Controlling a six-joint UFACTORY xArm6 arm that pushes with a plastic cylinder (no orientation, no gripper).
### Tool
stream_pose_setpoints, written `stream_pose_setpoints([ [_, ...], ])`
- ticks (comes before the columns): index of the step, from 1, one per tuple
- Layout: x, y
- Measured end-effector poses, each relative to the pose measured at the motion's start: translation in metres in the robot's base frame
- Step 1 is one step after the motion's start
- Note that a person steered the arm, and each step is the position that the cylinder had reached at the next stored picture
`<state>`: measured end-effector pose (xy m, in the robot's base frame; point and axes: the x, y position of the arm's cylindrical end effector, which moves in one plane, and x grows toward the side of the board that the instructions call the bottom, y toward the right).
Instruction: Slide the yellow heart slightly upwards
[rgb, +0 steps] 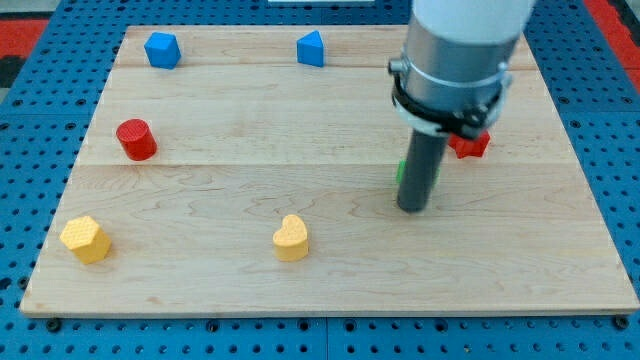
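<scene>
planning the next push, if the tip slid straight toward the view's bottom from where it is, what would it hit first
Nothing, as far as this view shows. My tip has only bare board below it. The yellow heart lies well off to the view's left, outside that line.

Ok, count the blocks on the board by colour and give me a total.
Blue: 2, block and block
Red: 2, cylinder and a block partly behind the arm
Yellow: 2, heart and block
Green: 1, sliver behind the rod
Total: 7
</scene>
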<state>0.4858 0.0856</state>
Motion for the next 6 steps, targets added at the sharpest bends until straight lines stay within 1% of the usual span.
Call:
stream_pose_setpoints([
  [1,-0.028,0.003],
  [2,-0.007,0.012],
  [3,0.018,0.039],
  [4,-0.021,0.035],
  [5,-0.045,0.012],
  [6,-0.034,0.012],
])
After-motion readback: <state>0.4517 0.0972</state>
